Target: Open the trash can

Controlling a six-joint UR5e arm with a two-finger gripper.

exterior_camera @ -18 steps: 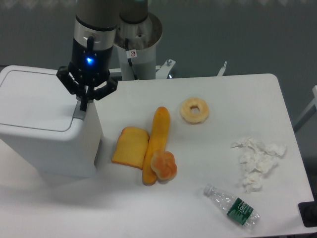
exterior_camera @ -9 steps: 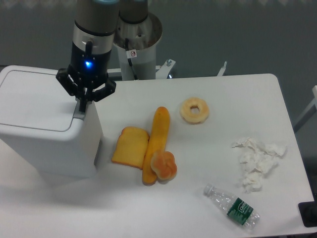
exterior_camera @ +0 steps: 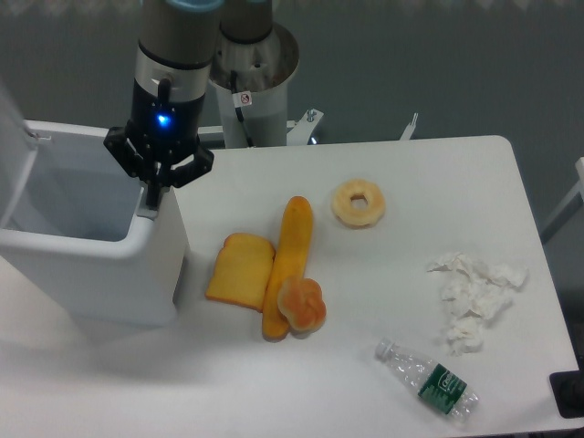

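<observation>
The white boxy trash can (exterior_camera: 109,274) stands at the table's left edge. Its lid (exterior_camera: 16,155) stands swung up at the far left, and the hollow inside shows. My gripper (exterior_camera: 153,196) points down at a slant over the can's right rim, with its dark fingertips shut together and pressed on the grey push tab (exterior_camera: 146,213). Nothing is held between the fingers.
Right of the can lie a toast slice (exterior_camera: 241,270), a long baguette (exterior_camera: 288,263) and a round bun (exterior_camera: 302,305). A doughnut (exterior_camera: 358,203) lies further back. Crumpled tissues (exterior_camera: 474,299) and a plastic bottle (exterior_camera: 429,380) lie at the right. The metal pedestal (exterior_camera: 260,78) stands behind.
The trash can's lid, flat and shut in the earlier frames, has sprung up to the left. The gripper has stayed on the push tab.
</observation>
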